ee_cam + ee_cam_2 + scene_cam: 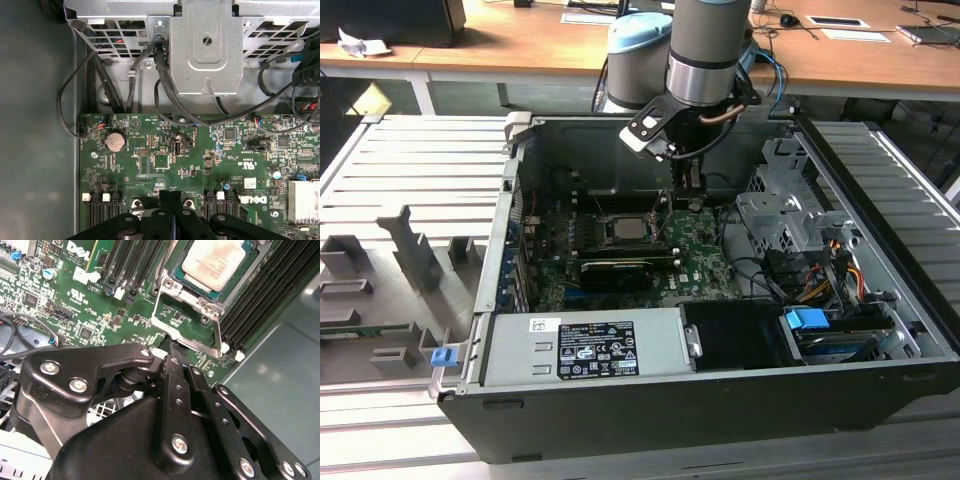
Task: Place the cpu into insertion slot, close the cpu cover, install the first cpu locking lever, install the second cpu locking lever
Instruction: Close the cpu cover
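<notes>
In the exterior view, the open computer case [670,420] lies on the slatted table [400,170]. My arm reaches down into it, with my pincer [688,195] low over the motherboard [695,260], close to the case's far wall. The cpu [624,228] sits near the middle of the board, just beside my pincer. In the second wrist view, the cpu [215,260] lies flat in the insertion slot [175,277], its grey top smeared pale pink. The cpu cover [197,345] is swung up off it, and green board shows through its window. My pincer [169,345] is closed, its tip right at the cover's free edge. It does not nip that edge; I cannot tell whether it touches it. In the first wrist view, my pincer [170,195] has its fingers [164,197] pressed together above the board, and the drive cage [207,50] stands beyond.
</notes>
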Action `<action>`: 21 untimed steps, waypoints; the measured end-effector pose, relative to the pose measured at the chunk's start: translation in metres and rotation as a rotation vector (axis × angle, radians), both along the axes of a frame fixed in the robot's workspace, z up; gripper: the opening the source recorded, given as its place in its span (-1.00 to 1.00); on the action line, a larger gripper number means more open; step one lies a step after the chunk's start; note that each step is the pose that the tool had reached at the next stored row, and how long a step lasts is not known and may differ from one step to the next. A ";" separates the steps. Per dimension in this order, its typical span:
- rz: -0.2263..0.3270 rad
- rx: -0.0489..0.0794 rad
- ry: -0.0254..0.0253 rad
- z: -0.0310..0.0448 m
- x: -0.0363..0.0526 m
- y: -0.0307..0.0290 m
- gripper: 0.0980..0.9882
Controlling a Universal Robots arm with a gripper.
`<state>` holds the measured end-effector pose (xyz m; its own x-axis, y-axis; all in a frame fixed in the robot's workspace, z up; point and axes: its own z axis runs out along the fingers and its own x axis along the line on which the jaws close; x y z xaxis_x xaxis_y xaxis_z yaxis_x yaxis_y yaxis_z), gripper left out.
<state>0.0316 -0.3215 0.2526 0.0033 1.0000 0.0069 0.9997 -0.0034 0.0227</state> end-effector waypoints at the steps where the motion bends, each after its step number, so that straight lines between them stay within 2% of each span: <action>1: 0.000 0.000 0.0000 0.0000 -0.0001 0.0000 -0.98; 21: 0.000 0.000 0.0000 0.0000 -0.0048 0.0000 -0.98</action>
<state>0.0269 -0.3215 0.2526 0.0033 1.0000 0.0069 0.9997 -0.0035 0.0227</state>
